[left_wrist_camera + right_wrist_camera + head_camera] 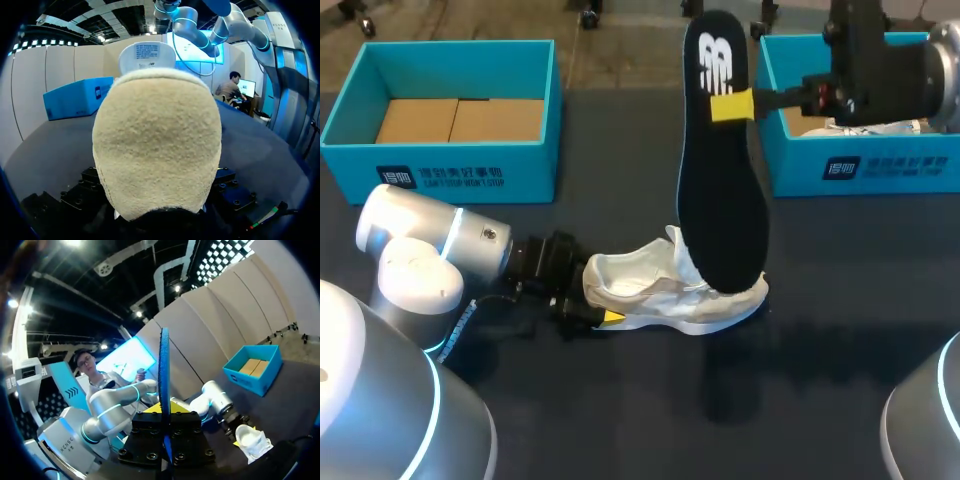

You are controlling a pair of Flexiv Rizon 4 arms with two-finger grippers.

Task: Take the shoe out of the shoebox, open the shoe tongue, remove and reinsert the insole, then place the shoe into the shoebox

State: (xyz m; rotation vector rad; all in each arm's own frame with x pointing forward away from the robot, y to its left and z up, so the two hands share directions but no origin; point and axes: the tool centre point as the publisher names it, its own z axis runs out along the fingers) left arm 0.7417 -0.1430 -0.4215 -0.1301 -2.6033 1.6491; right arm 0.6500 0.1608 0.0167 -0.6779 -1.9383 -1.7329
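A white shoe stands on its sole on the dark table, toe to the right. My left gripper holds it at the heel, one yellow tip showing under the heel. In the left wrist view the tan outside of the heel fills the space between the fingers and hides them. My right gripper is shut on the heel end of the black insole, which hangs upright with its toe end well above the shoe. In the right wrist view the insole stands edge-on between the fingers of my right gripper, with the shoe below.
A blue shoebox with cardboard inside stands at the back left. Another blue box holding white paper stands at the back right, under my right arm. The near half of the table is bare dark mat.
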